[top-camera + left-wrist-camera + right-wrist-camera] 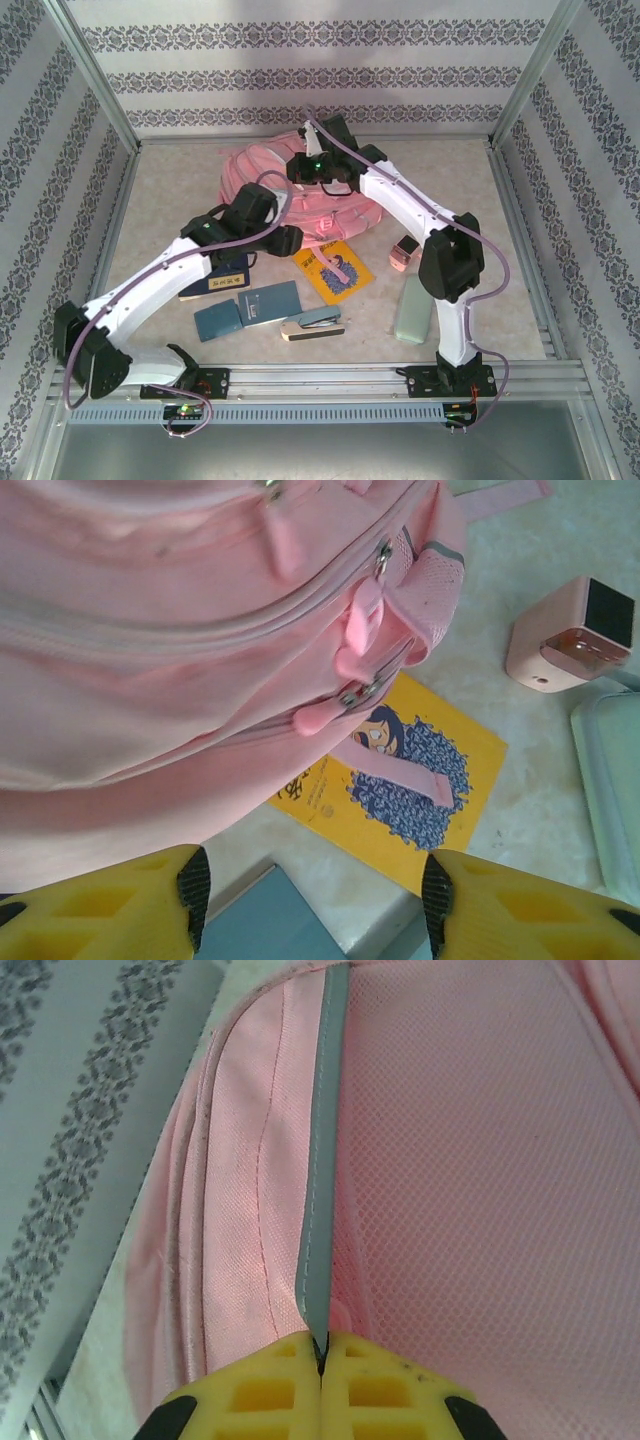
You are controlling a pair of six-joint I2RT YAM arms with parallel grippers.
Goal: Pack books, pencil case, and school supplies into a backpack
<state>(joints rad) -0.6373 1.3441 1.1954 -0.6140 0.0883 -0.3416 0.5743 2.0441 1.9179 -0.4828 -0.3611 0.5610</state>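
The backpack (262,165) is soft and floppy. The right hand (320,1348) pinches its grey trim (323,1160) tight. The left hand (310,892) is wide open, empty.

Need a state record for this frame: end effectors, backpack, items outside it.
backpack: lying on table, far centre
left end effector: open, nothing held, beside backpack's zippered front
right end effector: shut on backpack's grey trim strip
outside backpack: yellow book, navy book, teal books, stapler, pencil case
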